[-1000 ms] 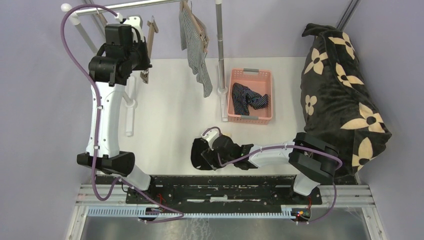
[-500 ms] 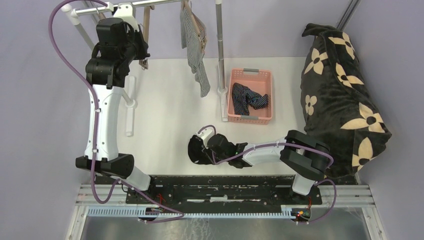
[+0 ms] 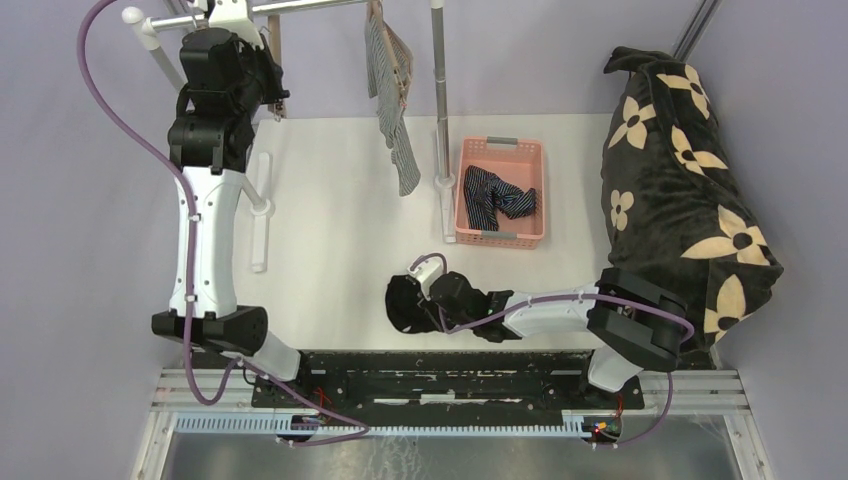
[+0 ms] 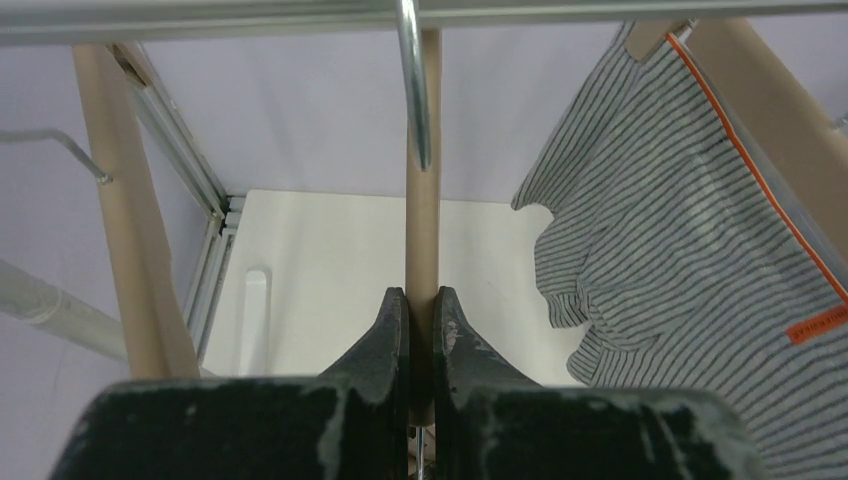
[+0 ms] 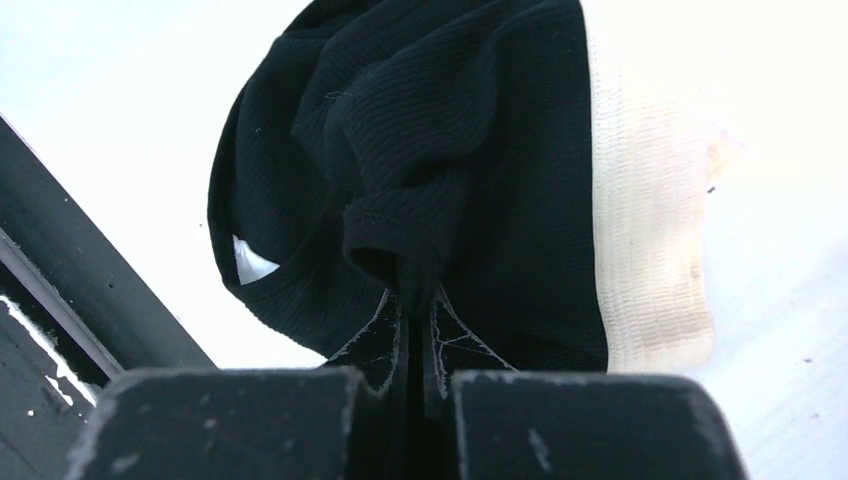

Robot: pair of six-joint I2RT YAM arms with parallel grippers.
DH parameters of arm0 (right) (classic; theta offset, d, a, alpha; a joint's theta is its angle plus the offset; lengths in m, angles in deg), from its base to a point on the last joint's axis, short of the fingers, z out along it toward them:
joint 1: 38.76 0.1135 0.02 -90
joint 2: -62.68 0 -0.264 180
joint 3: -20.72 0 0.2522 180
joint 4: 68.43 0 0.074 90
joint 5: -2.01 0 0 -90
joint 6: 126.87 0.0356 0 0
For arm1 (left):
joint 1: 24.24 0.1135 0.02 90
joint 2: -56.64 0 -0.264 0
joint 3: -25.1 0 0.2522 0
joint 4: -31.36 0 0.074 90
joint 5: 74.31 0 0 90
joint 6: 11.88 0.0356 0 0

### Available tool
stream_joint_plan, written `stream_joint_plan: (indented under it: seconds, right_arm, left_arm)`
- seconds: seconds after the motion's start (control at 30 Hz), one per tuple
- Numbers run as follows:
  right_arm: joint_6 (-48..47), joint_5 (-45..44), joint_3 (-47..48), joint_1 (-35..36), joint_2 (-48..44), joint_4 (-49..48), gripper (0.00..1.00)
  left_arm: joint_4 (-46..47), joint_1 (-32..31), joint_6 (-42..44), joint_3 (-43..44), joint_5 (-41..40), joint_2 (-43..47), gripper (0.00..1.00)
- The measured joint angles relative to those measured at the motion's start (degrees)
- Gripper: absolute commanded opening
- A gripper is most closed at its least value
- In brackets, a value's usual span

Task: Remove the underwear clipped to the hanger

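Note:
The grey-and-white striped underwear (image 3: 390, 100) hangs clipped to a wooden hanger (image 3: 400, 55) on the rail; in the left wrist view this striped underwear (image 4: 680, 250) is to the right. My left gripper (image 4: 421, 300) is shut on the bar of another, bare wooden hanger (image 4: 422, 200) whose metal hook (image 4: 413, 80) sits at the rail. The black underwear (image 3: 403, 303) lies on the table near the front edge. My right gripper (image 5: 415, 300) is shut on a fold of this black underwear (image 5: 440, 150), beside its cream waistband (image 5: 640, 230). The navy striped underwear (image 3: 497, 195) lies in the basket.
A pink basket (image 3: 530, 200) stands right of centre. A large black cushion with tan flowers (image 3: 680, 190) fills the right side. The rack's rail (image 3: 300, 8), upright pole (image 3: 440, 100) and white foot (image 3: 260, 215) stand at the back and left.
My right gripper has shut on the black underwear on the table. My left arm has carried the bare hanger up and back to the left, towards the rail.

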Motion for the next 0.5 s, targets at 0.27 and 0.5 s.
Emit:
stream_joint_plan:
  seconds: [0.27, 0.5]
  right_arm:
    - [0.0, -1.6, -1.4, 0.0, -4.0, 0.2, 0.01]
    - [-0.1, -1.8, -1.4, 0.0, -4.0, 0.4, 0.01]
  left_arm:
    - [0.2, 3.4, -0.2, 9.7, 2.1, -9.1, 0.03]
    - [0.8, 7.4, -2.1, 11.0, 6.5, -12.3, 0.03]
